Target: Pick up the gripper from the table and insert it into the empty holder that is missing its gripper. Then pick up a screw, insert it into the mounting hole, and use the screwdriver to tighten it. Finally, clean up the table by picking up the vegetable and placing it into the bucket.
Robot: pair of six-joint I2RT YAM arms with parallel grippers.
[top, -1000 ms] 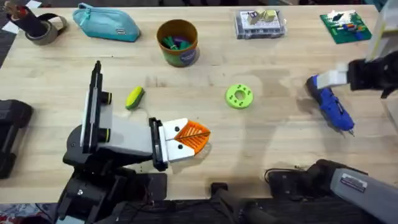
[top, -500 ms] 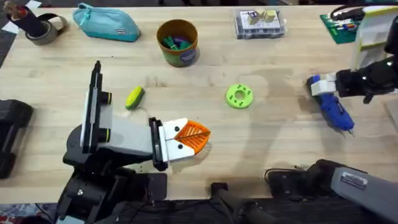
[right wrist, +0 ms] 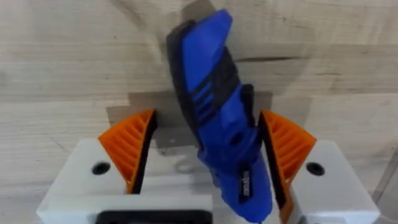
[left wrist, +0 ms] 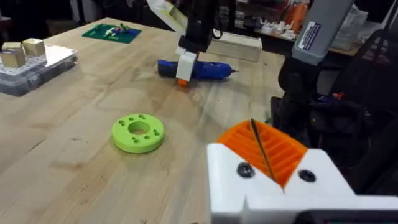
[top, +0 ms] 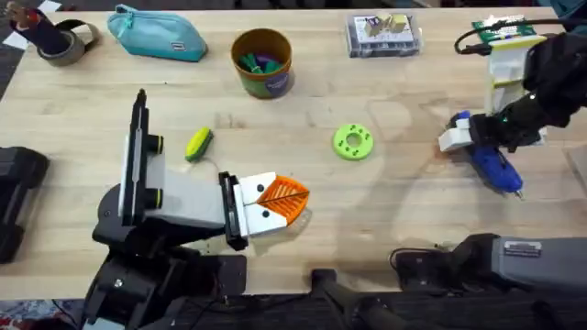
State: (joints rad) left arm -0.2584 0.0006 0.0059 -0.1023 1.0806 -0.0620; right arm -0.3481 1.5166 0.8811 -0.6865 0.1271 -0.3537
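Overhead: pale wooden table [top: 394, 229], scattered items.

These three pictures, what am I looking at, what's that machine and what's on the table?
Two robot arms work at a wooden table. One picture looks down from above; the other two come from cameras on each arm's wrist. The left tool, white with orange pads shut together, hovers well above the table near the front edge. The right tool is open, its pads either side of a blue screwdriver lying on the table. Also there: a toy corn cob, a green disc, an orange bucket, a teal pouch and a clear parts box.
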